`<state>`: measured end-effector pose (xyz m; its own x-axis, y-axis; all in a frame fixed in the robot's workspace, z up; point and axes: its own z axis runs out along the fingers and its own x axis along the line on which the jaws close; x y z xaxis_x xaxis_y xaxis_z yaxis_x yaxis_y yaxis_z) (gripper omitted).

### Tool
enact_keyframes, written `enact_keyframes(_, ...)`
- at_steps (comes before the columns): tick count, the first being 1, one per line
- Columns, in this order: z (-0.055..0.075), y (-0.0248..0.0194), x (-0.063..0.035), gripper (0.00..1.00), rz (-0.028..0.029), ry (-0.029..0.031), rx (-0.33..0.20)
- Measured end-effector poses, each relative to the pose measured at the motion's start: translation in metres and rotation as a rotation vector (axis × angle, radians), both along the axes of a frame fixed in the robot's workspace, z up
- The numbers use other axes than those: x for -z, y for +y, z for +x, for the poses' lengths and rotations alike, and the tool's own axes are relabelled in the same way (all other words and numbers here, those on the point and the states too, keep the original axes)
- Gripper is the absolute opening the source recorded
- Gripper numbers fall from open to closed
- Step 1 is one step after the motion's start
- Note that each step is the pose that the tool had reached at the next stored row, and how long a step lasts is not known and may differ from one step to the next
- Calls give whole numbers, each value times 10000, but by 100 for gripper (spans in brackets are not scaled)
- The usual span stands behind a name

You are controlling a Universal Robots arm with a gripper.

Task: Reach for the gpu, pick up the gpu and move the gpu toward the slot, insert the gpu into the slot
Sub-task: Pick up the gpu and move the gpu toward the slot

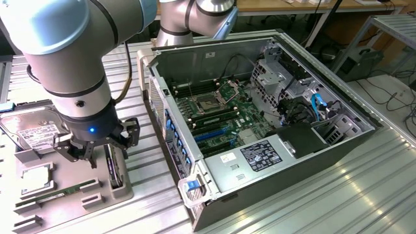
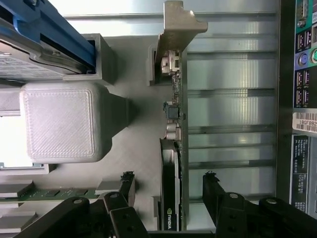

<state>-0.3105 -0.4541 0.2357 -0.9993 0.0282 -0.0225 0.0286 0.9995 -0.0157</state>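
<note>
Grey tray (image 1: 67,173); downward claw (image 2: 169,176), seemingly astride gpu (image 1: 114,173)

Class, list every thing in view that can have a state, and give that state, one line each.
gpu: standing on edge in tray, not gripped
end effector: open, fingers either side of gpu, apart from it
slot: empty
case: side open

Light streaks the ribbed metal table (image 1: 338,195); behind it a wooden desk (image 1: 293,7), beside it cables (image 1: 396,100) on the floor (image 1: 373,90)
</note>
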Motion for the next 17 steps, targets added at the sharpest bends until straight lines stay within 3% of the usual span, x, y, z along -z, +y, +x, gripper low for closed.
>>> enact_keyframes(5,1,12,33,66,-37,2,2)
enact_keyframes(8,5,37,73,66,-91,2,0)
enact_keyframes(17,9,48,146,66,-135,24,1)
